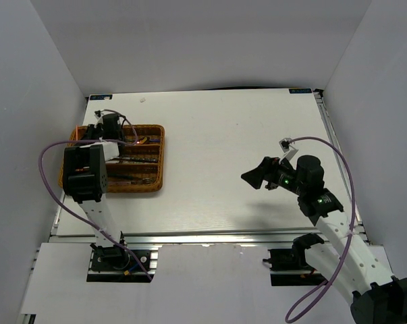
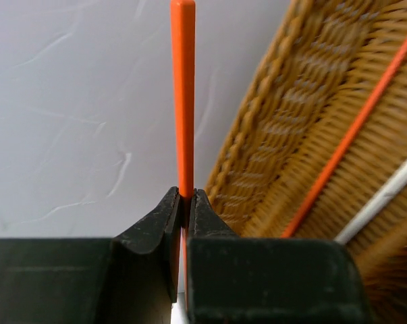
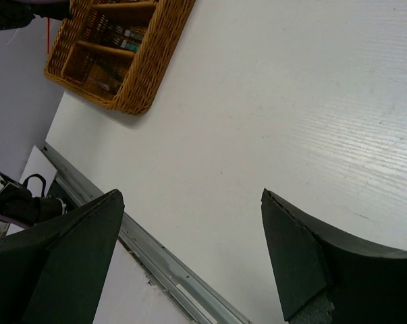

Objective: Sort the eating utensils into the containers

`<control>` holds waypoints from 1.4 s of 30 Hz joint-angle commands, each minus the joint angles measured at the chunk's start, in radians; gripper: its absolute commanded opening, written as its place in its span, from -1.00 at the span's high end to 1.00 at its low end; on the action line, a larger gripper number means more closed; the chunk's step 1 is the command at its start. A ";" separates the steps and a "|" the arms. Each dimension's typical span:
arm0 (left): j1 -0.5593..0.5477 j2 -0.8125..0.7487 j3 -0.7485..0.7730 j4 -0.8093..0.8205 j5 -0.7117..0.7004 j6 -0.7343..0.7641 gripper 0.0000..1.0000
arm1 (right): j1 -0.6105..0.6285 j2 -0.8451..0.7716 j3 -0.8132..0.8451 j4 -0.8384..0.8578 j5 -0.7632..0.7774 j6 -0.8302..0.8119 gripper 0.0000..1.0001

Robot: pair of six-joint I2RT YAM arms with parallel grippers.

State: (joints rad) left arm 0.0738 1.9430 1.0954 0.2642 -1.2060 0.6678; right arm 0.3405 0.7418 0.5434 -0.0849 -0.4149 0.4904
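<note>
Left wrist: red chopstick point(image 2: 183, 101) tight between fingers point(image 2: 149, 233)

Left gripper point(image 2: 186, 197), at the overhead view's left, clamps a red chopstick point(image 2: 183, 101) between tight jaws; right gripper point(image 3: 191, 196), right of centre, gapes wide.

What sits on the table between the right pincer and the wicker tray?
Nothing: only bare white table separates the right pincer from the wicker tray. The top view shows it, and the right wrist view agrees.
</note>
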 commanded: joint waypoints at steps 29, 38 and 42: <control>-0.011 -0.711 0.106 -0.701 0.796 -0.892 -0.96 | 0.009 -0.080 0.300 -0.379 0.253 -0.154 -0.79; -0.017 -1.484 -0.031 -1.060 0.834 -0.941 -0.96 | 0.020 -0.170 0.400 -0.625 0.439 -0.236 -0.79; -0.099 -1.549 -0.023 -1.240 0.767 -1.014 -0.96 | 0.020 -0.225 0.394 -0.639 0.467 -0.248 -0.79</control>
State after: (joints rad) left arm 0.0269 0.3592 1.1122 -0.7368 -0.4145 -0.2844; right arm 0.3557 0.5552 0.9195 -0.6678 -0.0006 0.2768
